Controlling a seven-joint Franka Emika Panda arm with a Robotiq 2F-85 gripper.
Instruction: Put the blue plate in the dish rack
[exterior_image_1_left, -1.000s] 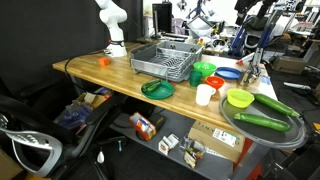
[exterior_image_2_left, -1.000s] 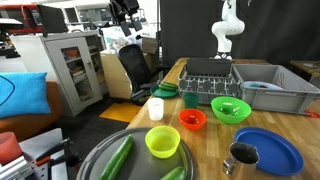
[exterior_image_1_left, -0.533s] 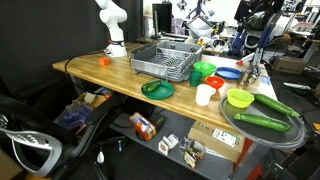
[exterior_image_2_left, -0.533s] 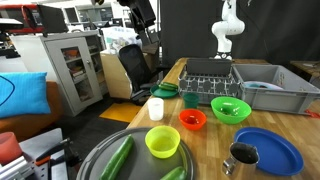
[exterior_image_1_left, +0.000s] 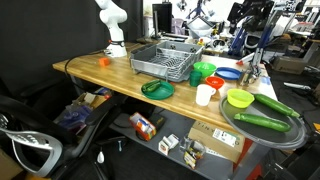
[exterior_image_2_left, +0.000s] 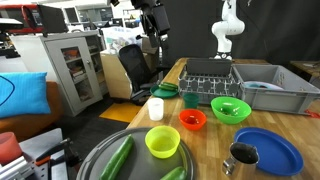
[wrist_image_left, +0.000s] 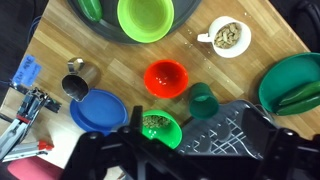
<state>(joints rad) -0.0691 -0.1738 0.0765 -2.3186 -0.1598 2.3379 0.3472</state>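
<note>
The blue plate (wrist_image_left: 100, 110) lies flat on the wooden table beside a metal cup (wrist_image_left: 75, 86). It also shows in both exterior views (exterior_image_1_left: 228, 73) (exterior_image_2_left: 268, 150). The grey wire dish rack (exterior_image_1_left: 165, 62) (exterior_image_2_left: 205, 75) stands further along the table, and its corner shows in the wrist view (wrist_image_left: 228, 130). My gripper (wrist_image_left: 185, 165) (exterior_image_2_left: 152, 35) hangs high above the table, looking down. Its dark fingers are spread wide with nothing between them. The plate is to its left in the wrist view, well below it.
A red bowl (wrist_image_left: 166, 77), a green bowl with contents (wrist_image_left: 160, 127) and a dark green cup (wrist_image_left: 203, 100) sit between plate and rack. A yellow-green bowl (wrist_image_left: 146, 18), a white cup (wrist_image_left: 228, 36), a dark green plate (wrist_image_left: 295, 85) and the cucumber tray (exterior_image_1_left: 265, 118) are nearby.
In an exterior view my gripper has swung from off the table's side toward the table, still high up. Nothing on the table has moved.
</note>
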